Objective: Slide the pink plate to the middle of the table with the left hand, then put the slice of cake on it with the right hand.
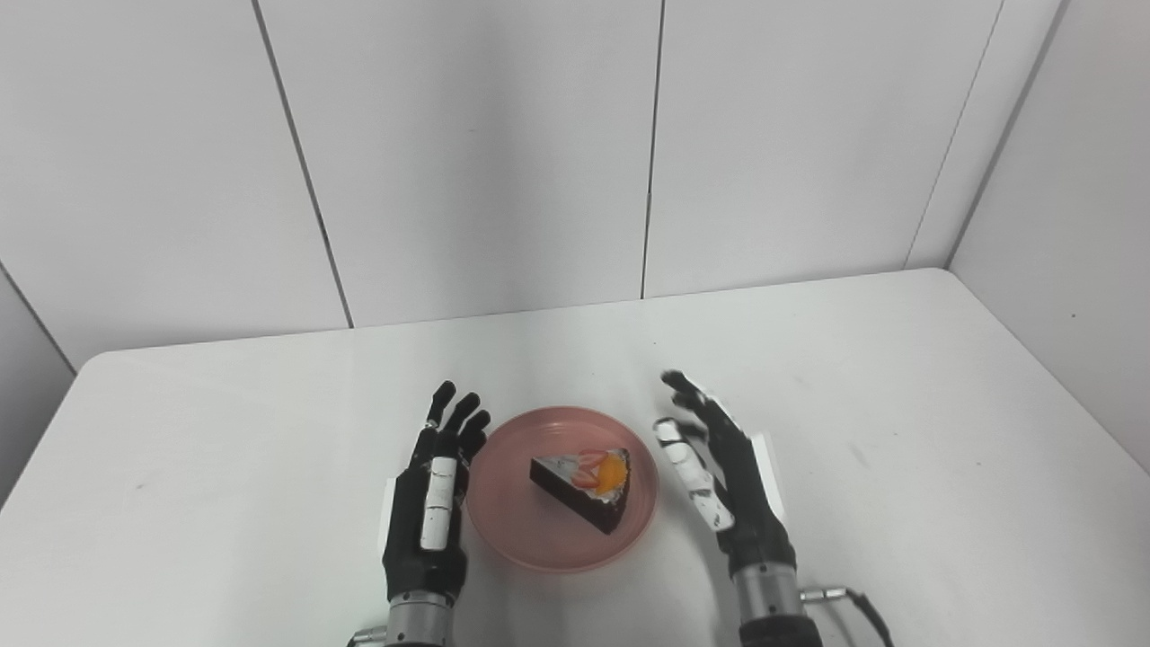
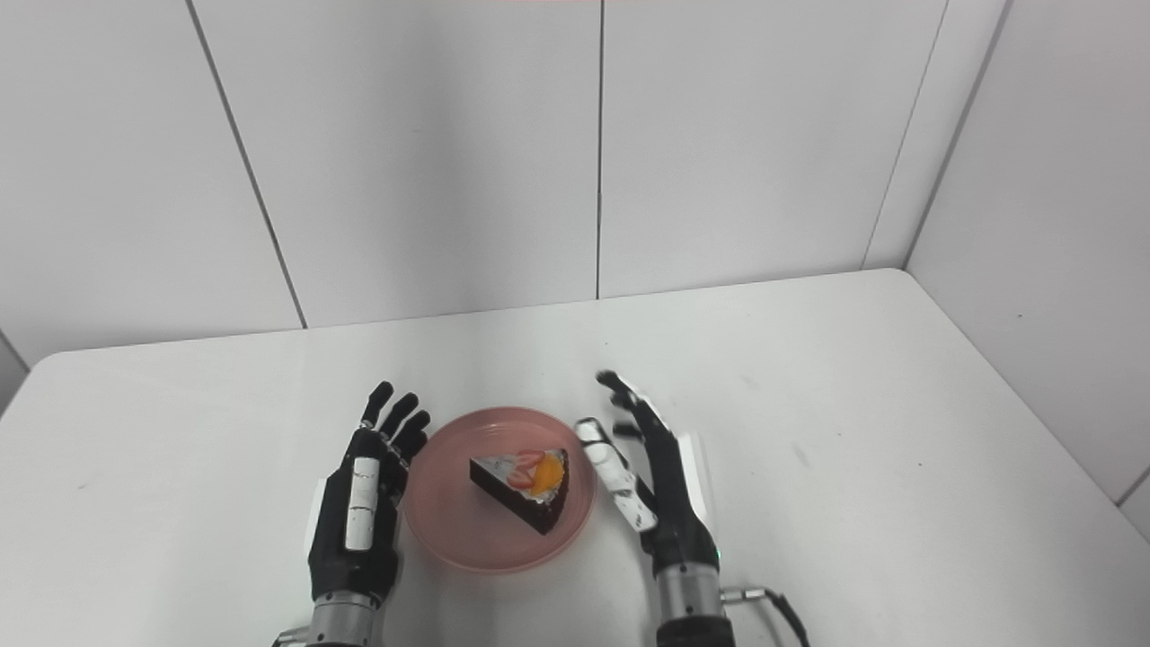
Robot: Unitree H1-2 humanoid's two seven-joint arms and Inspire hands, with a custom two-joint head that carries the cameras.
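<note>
Left eye view: slice of cake [image 1: 588, 486] on pink plate [image 1: 512, 530] between empty, spread left hand [image 1: 431, 503] and right hand [image 1: 723, 485].

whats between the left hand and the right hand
The pink plate with the cake slice on it lies between the left hand and right hand, in both views.

Both arms come up from the bottom edge of the frame, silver wrist cuffs just showing. The left hand [image 1: 429, 503] sits left of centre, low in the frame, flat and palm inward, its dark fingers [image 1: 456, 420] straight and pointing up the picture. The right hand [image 1: 723, 481] stands right of centre, fingers spread and slightly curled, thumb angled inward, holding nothing.
</note>
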